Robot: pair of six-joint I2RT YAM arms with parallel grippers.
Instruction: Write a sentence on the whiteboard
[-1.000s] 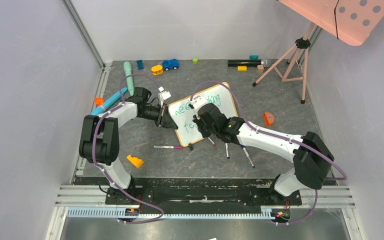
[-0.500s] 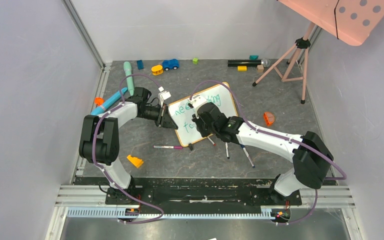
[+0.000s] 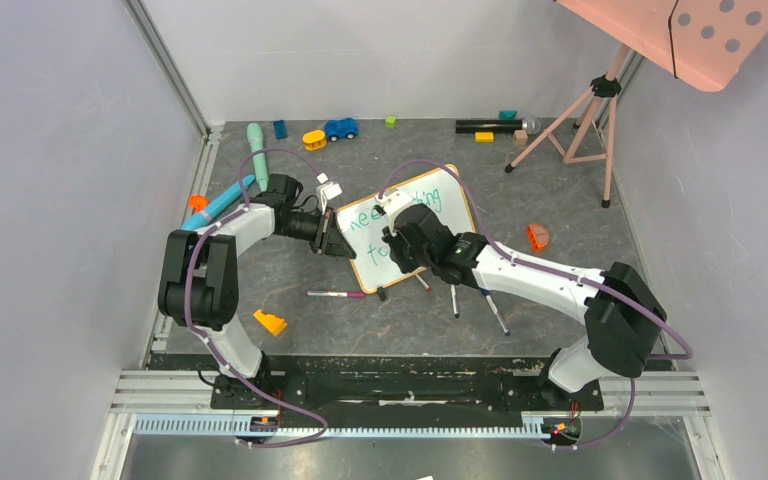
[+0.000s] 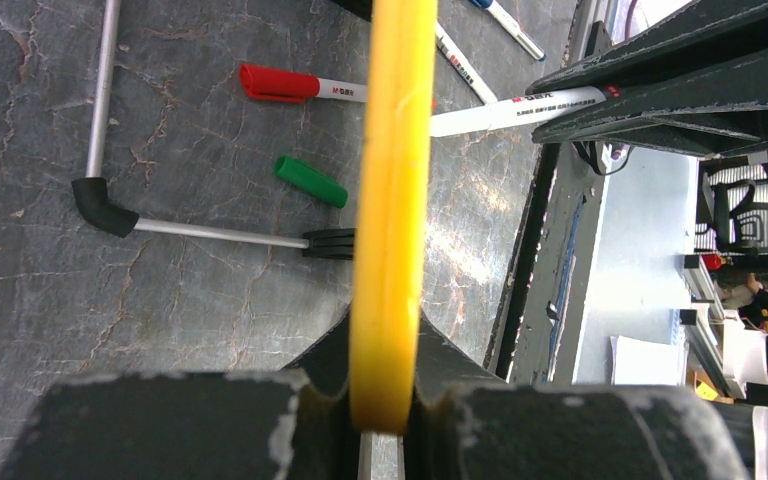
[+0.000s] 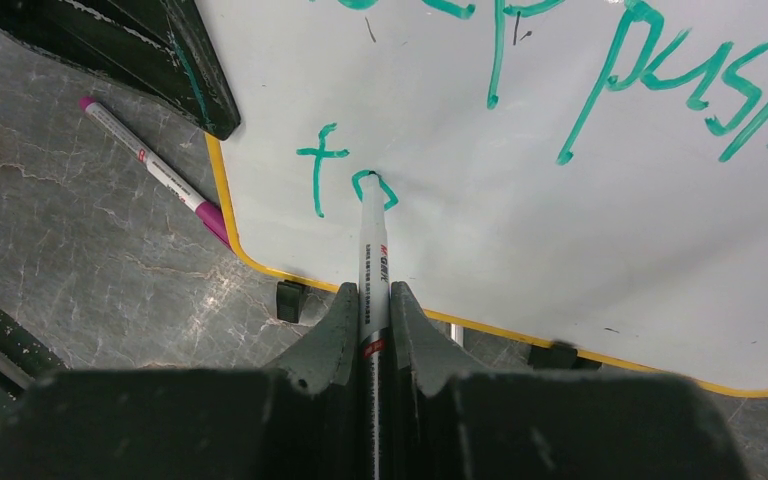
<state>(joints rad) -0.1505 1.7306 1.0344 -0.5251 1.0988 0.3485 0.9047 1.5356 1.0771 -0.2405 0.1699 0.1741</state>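
The right hand [image 5: 375, 300] is squeezing a marker [image 5: 371, 235], its tip touching the whiteboard [image 5: 560, 260] just ahead. The left hand [image 4: 385, 385] is pinching the board's edge. The sentence [image 5: 318, 160] is showing up to "fo"; "rward" is missing.

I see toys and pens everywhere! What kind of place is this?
Probably a robot lab booth: plain walls box in the table, a tripod stands by, an office chair shows beyond.

whiteboard [image 3: 450, 205]: small, white, yellow-orange frame, rounded corners; sits mid-surface [image 3: 280, 275], rotated askew.
sentence [image 5: 610, 70]: green marker handwriting, two lines; top line partly hidden, lower line only "to".
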